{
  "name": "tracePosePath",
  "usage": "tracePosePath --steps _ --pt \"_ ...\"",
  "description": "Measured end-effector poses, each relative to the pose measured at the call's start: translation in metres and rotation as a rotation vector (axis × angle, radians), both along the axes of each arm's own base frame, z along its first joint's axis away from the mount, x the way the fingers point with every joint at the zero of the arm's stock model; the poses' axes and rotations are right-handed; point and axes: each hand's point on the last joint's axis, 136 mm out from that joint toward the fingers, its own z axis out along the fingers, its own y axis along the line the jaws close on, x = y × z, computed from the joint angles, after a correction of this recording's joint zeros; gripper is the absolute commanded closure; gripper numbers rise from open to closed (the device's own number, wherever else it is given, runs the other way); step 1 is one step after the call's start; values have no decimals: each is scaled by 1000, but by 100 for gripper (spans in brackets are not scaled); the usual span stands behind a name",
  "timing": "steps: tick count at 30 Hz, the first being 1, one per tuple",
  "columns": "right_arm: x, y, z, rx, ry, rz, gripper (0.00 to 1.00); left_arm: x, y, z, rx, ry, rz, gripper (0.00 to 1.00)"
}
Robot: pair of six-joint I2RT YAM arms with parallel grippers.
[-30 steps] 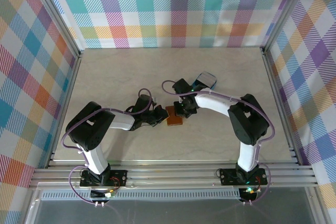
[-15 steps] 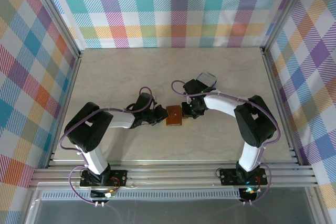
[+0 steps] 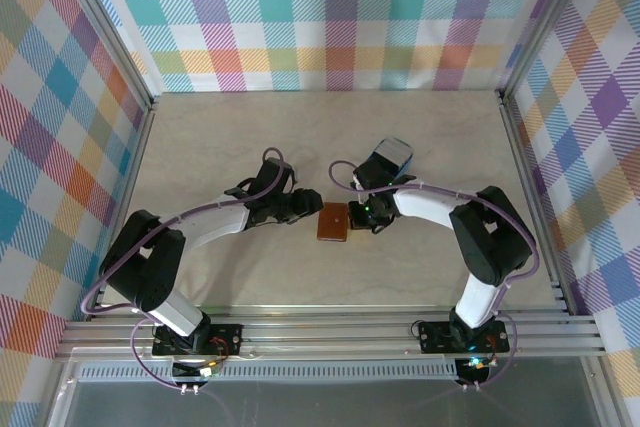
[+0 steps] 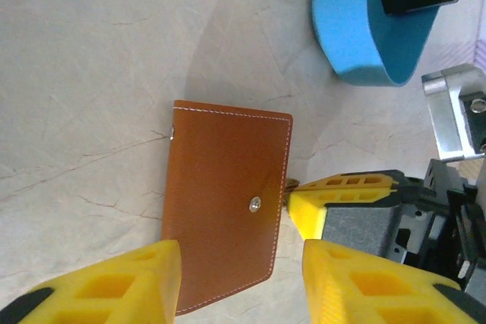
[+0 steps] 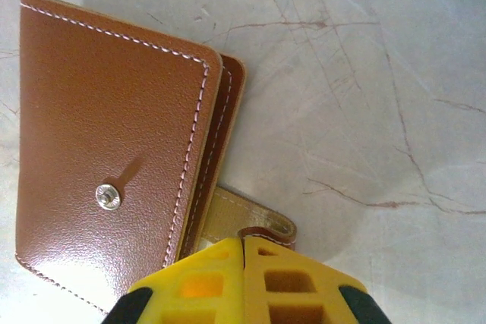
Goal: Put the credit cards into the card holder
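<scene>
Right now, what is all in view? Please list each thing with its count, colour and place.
table: one, pale beige, veined, under everything.
walls: three, coloured plaid, around the table.
card holder: one, brown leather, closed, flat on the table's middle.
tray: one, blue, beyond the card holder, to the right.
left hand: one, yellow fingers, open, either side of the card holder's end.
right hand: one, yellow fingers, shut, tips at the card holder's edge.

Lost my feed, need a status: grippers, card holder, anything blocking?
Left gripper open by card holder. Right gripper shut at its snap tab. Holder closed, flat. Blue tray apart.
</scene>
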Motion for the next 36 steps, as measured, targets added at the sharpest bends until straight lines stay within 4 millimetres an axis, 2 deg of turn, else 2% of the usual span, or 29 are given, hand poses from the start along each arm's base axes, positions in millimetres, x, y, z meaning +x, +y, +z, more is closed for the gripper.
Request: tracePosePath --steps 9,26,36 --pt "-3 -6 1 6 -16 -10 99 -11 7 -8 107 25 -22 44" --pt "-5 -27 13 29 0 -57 99 -10 8 -14 125 35 -23 44" --pt "-8 -41 9 -15 22 -85 98 -13 5 -16 135 29 -46 44"
